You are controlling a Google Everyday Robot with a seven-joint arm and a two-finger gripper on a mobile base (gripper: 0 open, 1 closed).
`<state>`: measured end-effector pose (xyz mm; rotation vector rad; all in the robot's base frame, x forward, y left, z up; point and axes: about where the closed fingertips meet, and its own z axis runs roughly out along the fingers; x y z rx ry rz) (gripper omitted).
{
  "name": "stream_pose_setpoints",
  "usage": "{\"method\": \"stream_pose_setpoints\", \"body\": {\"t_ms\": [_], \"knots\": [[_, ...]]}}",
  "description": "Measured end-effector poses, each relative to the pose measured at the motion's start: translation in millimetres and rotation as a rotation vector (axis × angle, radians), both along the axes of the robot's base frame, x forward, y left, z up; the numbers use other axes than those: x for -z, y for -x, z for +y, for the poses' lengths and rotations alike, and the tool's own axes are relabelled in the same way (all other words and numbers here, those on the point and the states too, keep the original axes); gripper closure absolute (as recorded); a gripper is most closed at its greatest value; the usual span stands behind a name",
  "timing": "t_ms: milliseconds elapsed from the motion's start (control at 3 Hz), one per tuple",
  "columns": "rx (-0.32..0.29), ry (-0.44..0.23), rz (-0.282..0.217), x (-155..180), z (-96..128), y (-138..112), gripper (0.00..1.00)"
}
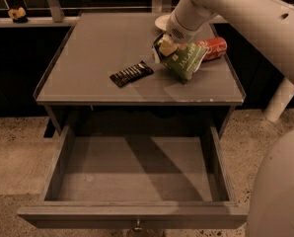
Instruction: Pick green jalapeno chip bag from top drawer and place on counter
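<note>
The green jalapeno chip bag (185, 61) hangs tilted over the right part of the counter (97, 43), with its lower corner touching or just above the surface. My gripper (165, 45) reaches down from the upper right and is opening at the bag's upper left corner. The top drawer (137, 168) is pulled fully open below the counter. Its flat bottom is bare, and a small metal pull (136, 226) shows on its front.
A dark striped candy bar wrapper (131, 74) lies mid-counter, left of the bag. A red soda can (214, 48) lies on its side just behind the bag. A white dish (163, 21) sits at the counter's back edge. My white arm and body (280, 191) fill the right side. Speckled floor surrounds the cabinet.
</note>
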<state>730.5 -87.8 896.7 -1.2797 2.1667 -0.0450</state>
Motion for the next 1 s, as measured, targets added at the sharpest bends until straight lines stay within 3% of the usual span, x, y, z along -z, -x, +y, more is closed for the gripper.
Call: {"method": "stream_pose_setpoints", "body": {"t_ms": [667,1000], "knots": [[0.000,0.000,0.000,0.1,0.0,0.0,0.11],[0.000,0.000,0.000,0.1,0.1,0.0,0.00]]}}
